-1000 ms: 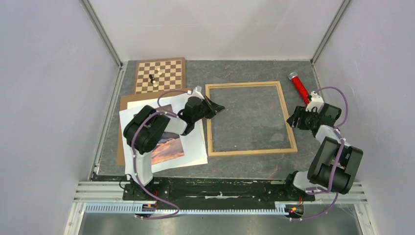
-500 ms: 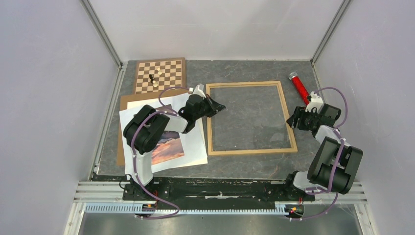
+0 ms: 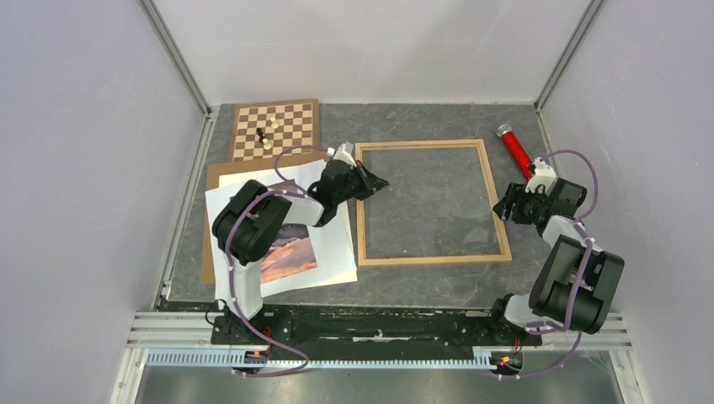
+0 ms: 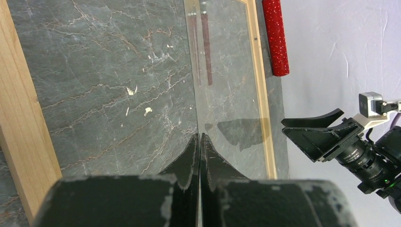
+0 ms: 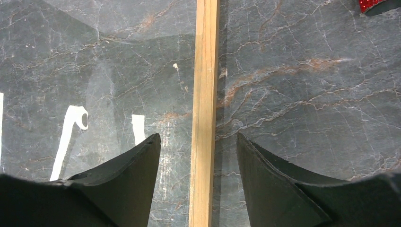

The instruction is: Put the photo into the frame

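Observation:
The light wood frame (image 3: 492, 198) lies flat at the table's middle. A clear pane (image 4: 227, 94) sits in it, showing reflections. My left gripper (image 3: 380, 183) is shut on the pane's left edge, just inside the frame's left bar (image 4: 19, 123); in the left wrist view its fingertips (image 4: 199, 136) pinch the thin sheet. My right gripper (image 3: 508, 207) is open, and its fingers straddle the frame's right bar (image 5: 204, 94) without touching it. The photo (image 3: 290, 254) lies on white sheets at the left, partly hidden by my left arm.
The white sheets (image 3: 337, 252) lie on a brown backing board (image 3: 208, 252). A chessboard (image 3: 290, 126) with a few pieces is at the back left. A red glittery tube (image 3: 515, 149) lies beyond the frame's right corner, also in the left wrist view (image 4: 275, 38).
My left gripper has shifted slightly toward the back along the frame's left side. The right arm has not moved.

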